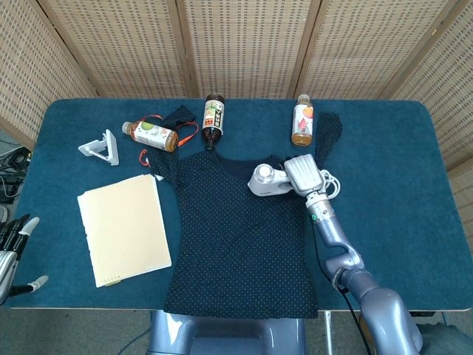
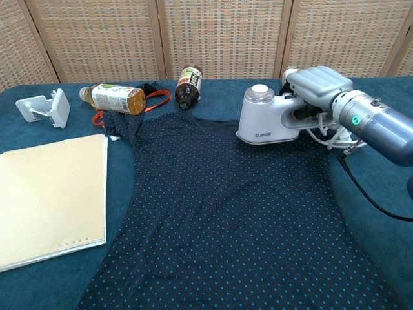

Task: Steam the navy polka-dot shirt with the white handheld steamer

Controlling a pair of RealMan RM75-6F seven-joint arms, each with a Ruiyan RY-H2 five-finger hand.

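The navy polka-dot shirt (image 1: 236, 237) (image 2: 226, 213) lies flat in the middle of the blue table, collar toward the far side. My right hand (image 1: 303, 172) (image 2: 316, 84) grips the handle of the white handheld steamer (image 1: 266, 180) (image 2: 264, 119), whose head rests on the shirt near the collar and right shoulder. Its white cord (image 1: 330, 185) loops beside the hand. My left hand (image 1: 11, 248) shows at the left edge of the head view, off the table, fingers spread and holding nothing.
A cream folder (image 1: 124, 228) lies left of the shirt. At the back lie a green-label bottle (image 1: 151, 134), a dark bottle (image 1: 213, 118) and an orange bottle (image 1: 302, 120). A white phone stand (image 1: 102, 147) sits at the far left, near an orange cord (image 1: 148, 154).
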